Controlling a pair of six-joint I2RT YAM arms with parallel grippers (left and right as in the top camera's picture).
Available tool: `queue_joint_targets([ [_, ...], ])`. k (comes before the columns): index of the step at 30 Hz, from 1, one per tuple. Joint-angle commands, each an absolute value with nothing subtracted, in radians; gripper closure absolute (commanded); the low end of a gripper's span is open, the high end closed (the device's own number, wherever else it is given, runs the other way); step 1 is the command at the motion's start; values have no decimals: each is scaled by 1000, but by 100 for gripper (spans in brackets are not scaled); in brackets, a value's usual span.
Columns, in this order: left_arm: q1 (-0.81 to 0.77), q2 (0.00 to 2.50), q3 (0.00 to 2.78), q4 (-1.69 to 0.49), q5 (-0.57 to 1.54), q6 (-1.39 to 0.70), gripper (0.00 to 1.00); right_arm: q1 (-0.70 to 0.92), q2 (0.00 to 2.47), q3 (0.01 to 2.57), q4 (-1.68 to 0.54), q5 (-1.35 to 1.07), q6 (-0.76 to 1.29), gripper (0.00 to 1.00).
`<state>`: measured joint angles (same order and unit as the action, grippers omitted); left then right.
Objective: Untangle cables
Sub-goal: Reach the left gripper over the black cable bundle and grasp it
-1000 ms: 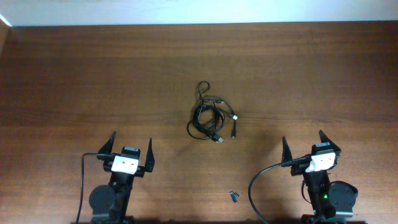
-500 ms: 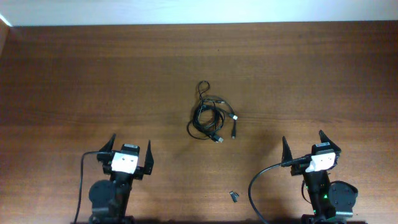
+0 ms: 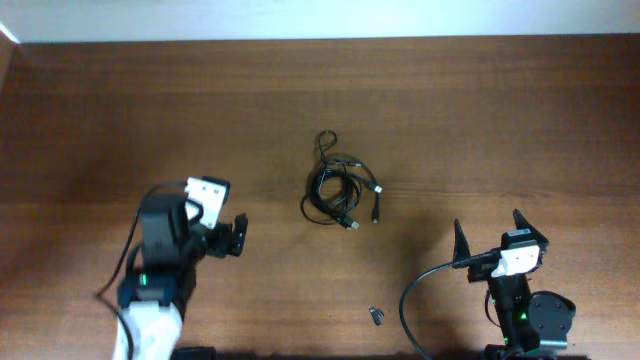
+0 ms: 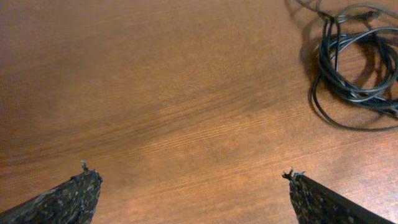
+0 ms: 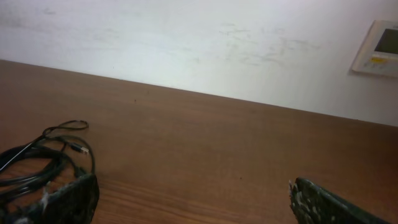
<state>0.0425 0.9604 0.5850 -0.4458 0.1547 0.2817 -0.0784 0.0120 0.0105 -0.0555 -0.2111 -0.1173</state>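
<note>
Thin black cables [image 3: 342, 193] lie coiled on grained wooden table [image 3: 150, 120].

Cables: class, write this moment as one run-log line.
cables: tangled, untouched | left gripper: open, empty, short of cables | right gripper: open, empty

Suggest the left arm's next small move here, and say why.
Probably ease the left gripper forward and to its right, toward the cables. Its jaws stand open over the table, and the tangled bundle lies apart from it, at the upper right of the wrist view.
</note>
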Motion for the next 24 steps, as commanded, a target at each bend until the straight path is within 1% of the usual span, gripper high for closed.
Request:
queue_joint_targets([
  [1,48,1200,756,-528,225,312,1,-74,4,6,-62,-210,-123,1],
  [6,48,1415,884,-635,226,312,1,-74,4,6,-62,-210,-123,1],
  [10,23,1449,896,-630,245,312,1,-74,4,6,-62,-210,-123,1],
  [14,-47,1449,949,-630,244,304,1,-74,4,6,-62,-210,-123,1],
  [16,-115,1456,1002,-631,239,260,1,-74,4,6,-62,-210,-123,1],
  [21,-172,1517,1105,-645,228,126,1,-74,4,6,-62,-210,-123,1],
  [23,-179,1576,1184,-688,229,74,1,-74,4,6,-62,-210,-123,1],
  [24,-184,1624,1249,-742,228,54,1,-74,4,6,-62,-210,-123,1],
])
